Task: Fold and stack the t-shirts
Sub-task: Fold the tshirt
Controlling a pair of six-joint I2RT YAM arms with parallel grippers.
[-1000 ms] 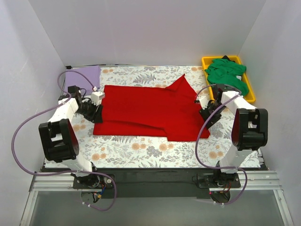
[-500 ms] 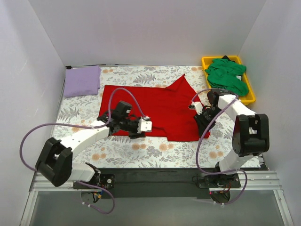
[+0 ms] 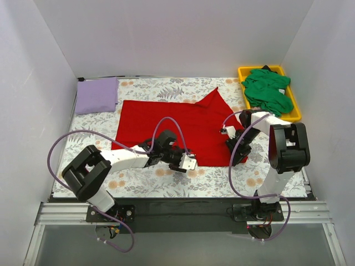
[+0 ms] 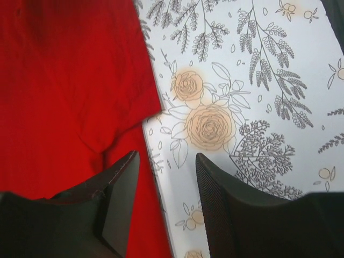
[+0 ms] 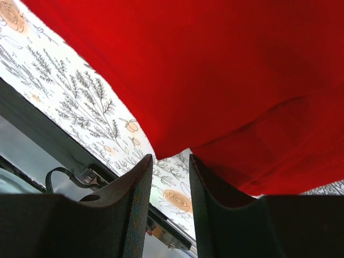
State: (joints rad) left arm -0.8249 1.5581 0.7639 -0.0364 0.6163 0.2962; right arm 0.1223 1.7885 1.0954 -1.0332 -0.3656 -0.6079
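Note:
The bright red t-shirt (image 3: 172,124) lies spread flat across the middle of the floral table cloth. My left gripper (image 3: 186,162) is open at the shirt's front edge. In the left wrist view the red shirt (image 4: 70,91) has its hem running between the left gripper's (image 4: 166,185) spread fingers, and nothing is held. My right gripper (image 3: 235,146) is open at the shirt's front right corner. In the right wrist view the right gripper (image 5: 169,174) sits just below a corner of the red cloth (image 5: 226,70). The lavender shirt (image 3: 97,95) lies folded at the back left. The green shirt (image 3: 269,88) is bunched in the tray.
The yellow tray (image 3: 242,70) stands at the back right corner. White walls close in the left, back and right. The table's front edge with a black rail (image 3: 183,208) runs below the floral cloth (image 3: 144,177).
My left arm has swung from the shirt's left end across to its front edge, right of the middle. My right gripper has shifted slightly inward at the front right corner.

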